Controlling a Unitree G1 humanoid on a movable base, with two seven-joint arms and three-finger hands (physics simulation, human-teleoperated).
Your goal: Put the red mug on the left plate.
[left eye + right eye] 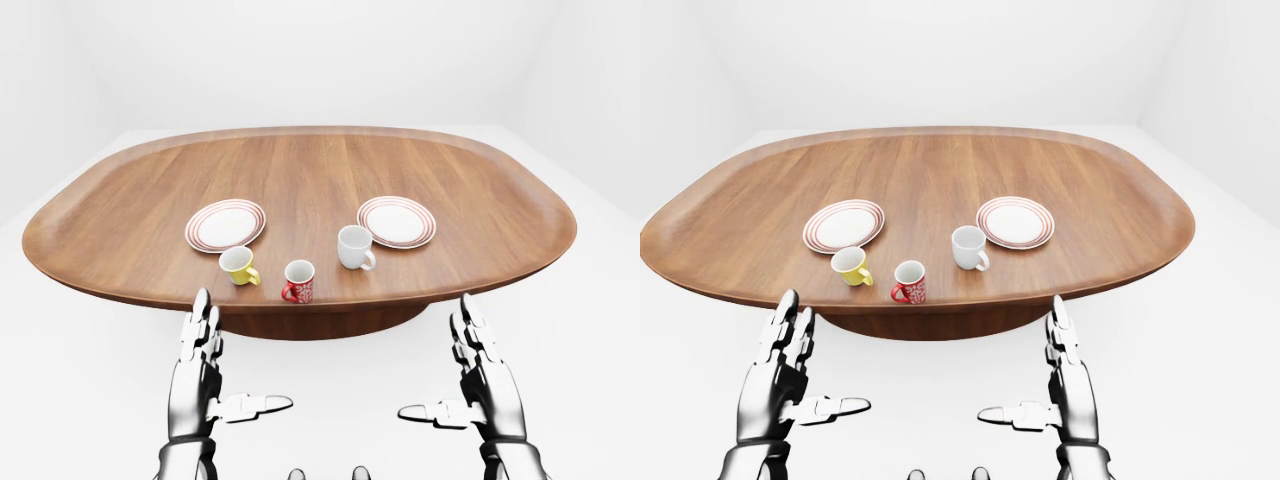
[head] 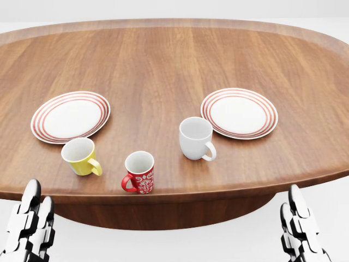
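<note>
worktop: oval wooden worktop (image 2: 174, 60), warm reddish-brown with darker lengthwise grain streaks
red mug: small red ceramic mug (image 2: 139, 173) with a white floral pattern on its side, white inside
yellow mug: plain yellow ceramic mug (image 2: 80, 156), pale inside
white mug: plain white ceramic mug (image 2: 196, 138)
left plate: round white plate (image 2: 70, 116) with concentric red rings at the rim
right plate: round white plate (image 2: 239, 113), same red rings
left hand: white hand (image 1: 203, 383) with black joints
right hand: white hand (image 1: 480, 385) with black joints
surroundings: plain white floor (image 1: 80, 380) and walls
</note>
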